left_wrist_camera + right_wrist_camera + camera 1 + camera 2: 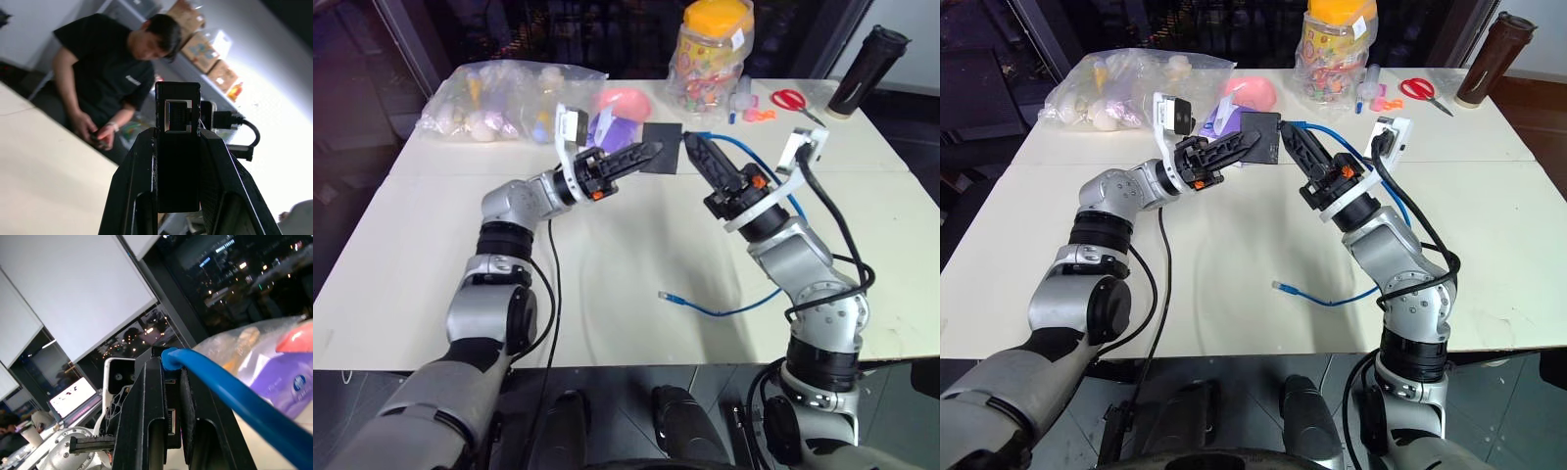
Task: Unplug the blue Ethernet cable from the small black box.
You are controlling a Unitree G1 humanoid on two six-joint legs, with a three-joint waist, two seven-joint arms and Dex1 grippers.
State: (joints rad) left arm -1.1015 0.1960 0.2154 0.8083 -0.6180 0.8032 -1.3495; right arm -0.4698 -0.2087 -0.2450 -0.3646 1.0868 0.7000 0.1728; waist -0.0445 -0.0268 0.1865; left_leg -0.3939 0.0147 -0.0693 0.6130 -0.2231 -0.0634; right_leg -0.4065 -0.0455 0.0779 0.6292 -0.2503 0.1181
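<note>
My left gripper (653, 150) is raised over the table's far middle, shut on the small black box (664, 161). In the left wrist view the box (178, 156) stands clamped between the fingers, and the port (178, 116) on its near edge is empty. From the right, my right gripper (691, 145) reaches the box's other edge, shut on the blue Ethernet cable (234, 391) near its end. That end is hidden between the fingers, so I cannot tell whether it sits in the box. The cable (773, 171) arcs back past the right arm, and its free clear plug (668, 295) lies on the table.
Behind the box are a purple-and-white tissue box (605, 125), a pink object (623, 101) and a clear bag of items (494, 98). A yellow-lidded jar (713, 49), red scissors (790, 99) and a dark tumbler (867, 59) stand far right. A person (112, 73) sits beyond the table.
</note>
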